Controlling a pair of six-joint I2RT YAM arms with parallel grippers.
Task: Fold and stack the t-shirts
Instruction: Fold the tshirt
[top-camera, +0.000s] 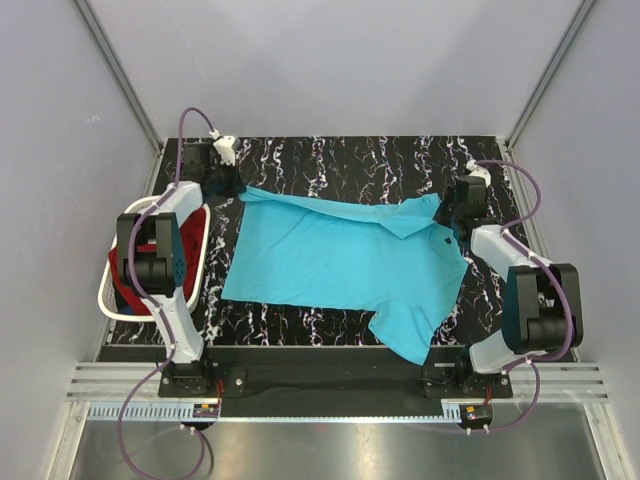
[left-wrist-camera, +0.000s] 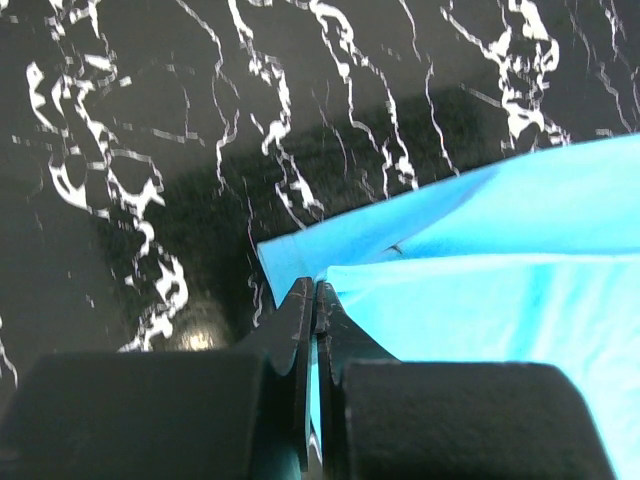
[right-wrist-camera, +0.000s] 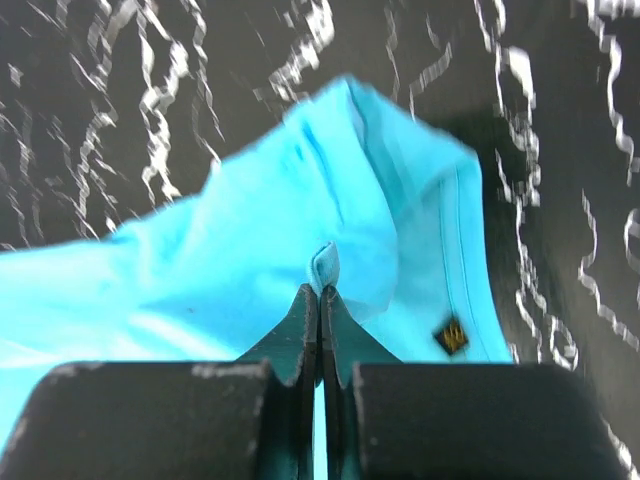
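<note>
The turquoise-blue t-shirt (top-camera: 340, 265) lies spread across the black marble table, its far edge folded over toward the near side. My left gripper (top-camera: 232, 185) is shut on its far left corner; in the left wrist view (left-wrist-camera: 316, 290) the cloth (left-wrist-camera: 480, 270) runs between the jaws. My right gripper (top-camera: 452, 214) is shut on a pinch of the shirt near the collar at the far right (right-wrist-camera: 320, 290); a small dark label (right-wrist-camera: 451, 336) shows beside it. The dark red t-shirt (top-camera: 185, 240) lies in the white basket, partly hidden by the left arm.
The white plastic laundry basket (top-camera: 205, 232) stands at the table's left edge beside the left arm. A sleeve of the blue shirt (top-camera: 410, 335) hangs toward the near edge. Grey walls and metal frame posts surround the table (top-camera: 330, 155).
</note>
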